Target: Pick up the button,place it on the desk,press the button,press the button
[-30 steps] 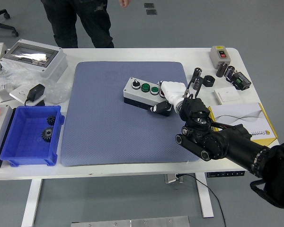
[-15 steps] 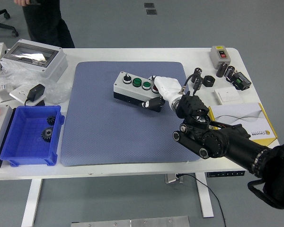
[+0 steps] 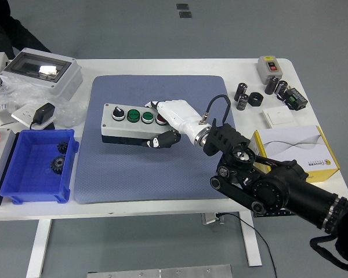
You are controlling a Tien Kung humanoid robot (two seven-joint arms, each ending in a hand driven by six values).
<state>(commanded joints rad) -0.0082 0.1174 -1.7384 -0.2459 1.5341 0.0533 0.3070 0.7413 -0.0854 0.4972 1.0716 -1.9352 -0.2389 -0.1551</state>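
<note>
Button box [image 3: 130, 123] carried leftward, right hand [image 3: 173, 121] gripping, mid-mat [image 3: 156, 168]

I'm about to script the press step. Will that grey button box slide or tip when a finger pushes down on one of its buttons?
Probably not tip once set down: the button box looks wide, low and rigid, with its buttons on the top face. Sliding seems unlikely too, once it sits on the textured blue mat, though right now it appears to be held above it. The right hand is gripping its right end, which should steady it.

Our right hand [image 3: 169, 123] has carried the button box [image 3: 132, 124] leftward from frame center toward center-left over the blue mat. The person at top has shifted to the upper-left corner.
</note>
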